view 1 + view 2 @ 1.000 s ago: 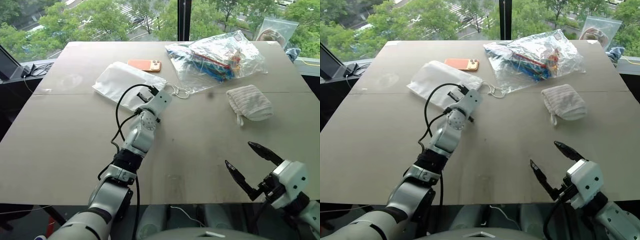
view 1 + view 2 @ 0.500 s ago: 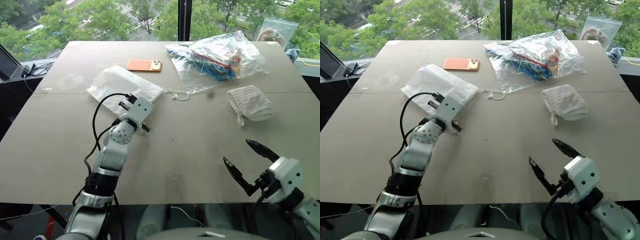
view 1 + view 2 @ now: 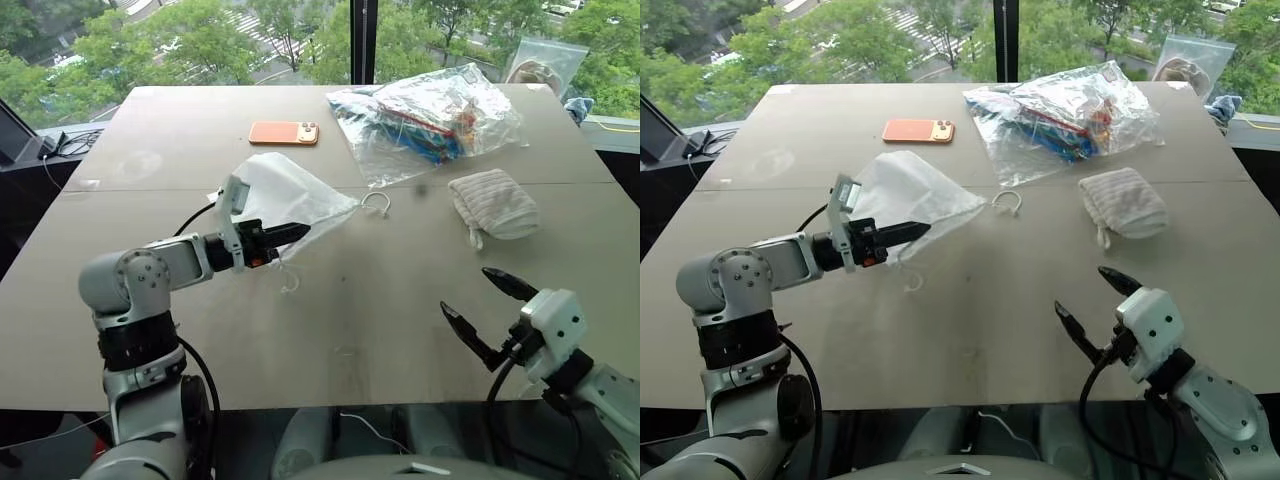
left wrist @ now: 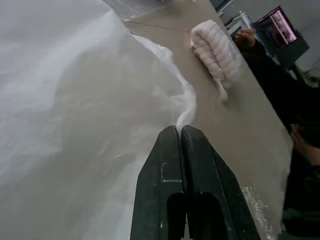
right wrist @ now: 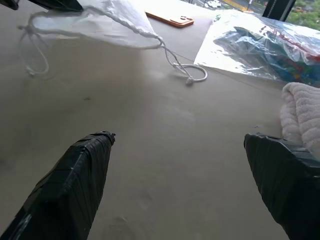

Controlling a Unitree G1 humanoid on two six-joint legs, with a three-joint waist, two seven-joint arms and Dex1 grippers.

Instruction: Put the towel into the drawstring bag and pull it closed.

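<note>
1. Left gripper (image 3: 298, 232) is pinching the drawstring bag (image 3: 285, 195) at its edge, holding it lifted above the table (image 3: 330, 300).
2. Right gripper (image 3: 490, 310) is hovering with fingers wide apart, holding nothing.
3. Towel (image 3: 494, 204) is lying on the table's right side, well apart from the bag.

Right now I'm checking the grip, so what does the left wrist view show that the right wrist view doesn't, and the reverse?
Left wrist only: a close view of the left claw shut, pinching the edge of the drawstring bag. Right wrist only: the right claw open over bare table, the bag's cord loop, the orange phone, the clear plastic bag. Both: the drawstring bag and the towel.
</note>
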